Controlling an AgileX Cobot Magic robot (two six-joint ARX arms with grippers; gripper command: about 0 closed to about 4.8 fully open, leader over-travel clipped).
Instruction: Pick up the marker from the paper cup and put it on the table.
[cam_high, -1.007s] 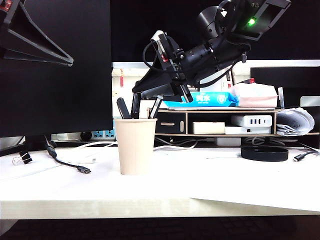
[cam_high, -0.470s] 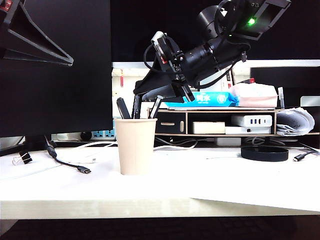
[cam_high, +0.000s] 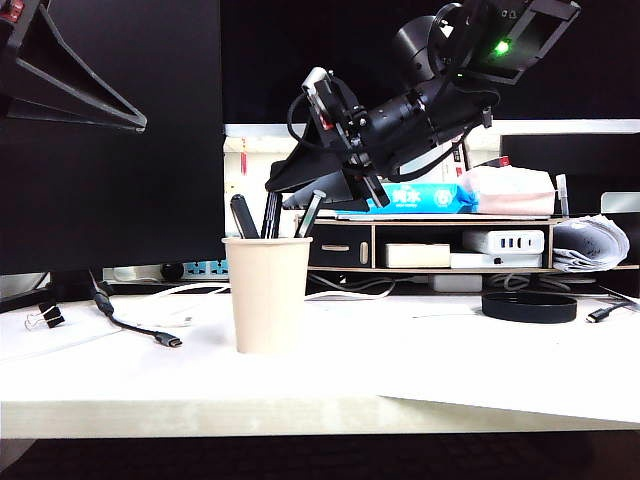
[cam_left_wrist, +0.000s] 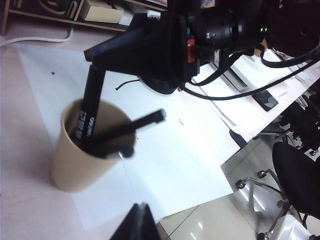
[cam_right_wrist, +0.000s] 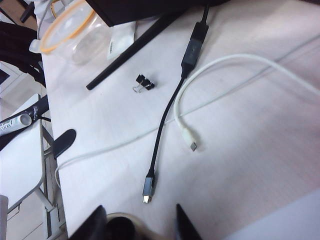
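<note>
White table (cam_high: 480, 370), cables, cup

Desk's pretty cluttered. A black cable (cam_right_wrist: 165, 120) with a metal plug runs alongside a white cable (cam_right_wrist: 210, 82), and a small binder clip (cam_right_wrist: 143, 83) sits near them. There's a clear plastic container (cam_right_wrist: 75, 30) with an orange rim off toward one corner. At the back, a wooden shelf unit (cam_high: 440, 245) carries a blue wet-wipes pack (cam_high: 415, 197) on top. A flat black round dish (cam_high: 529, 306) sits out in front of it.
</note>
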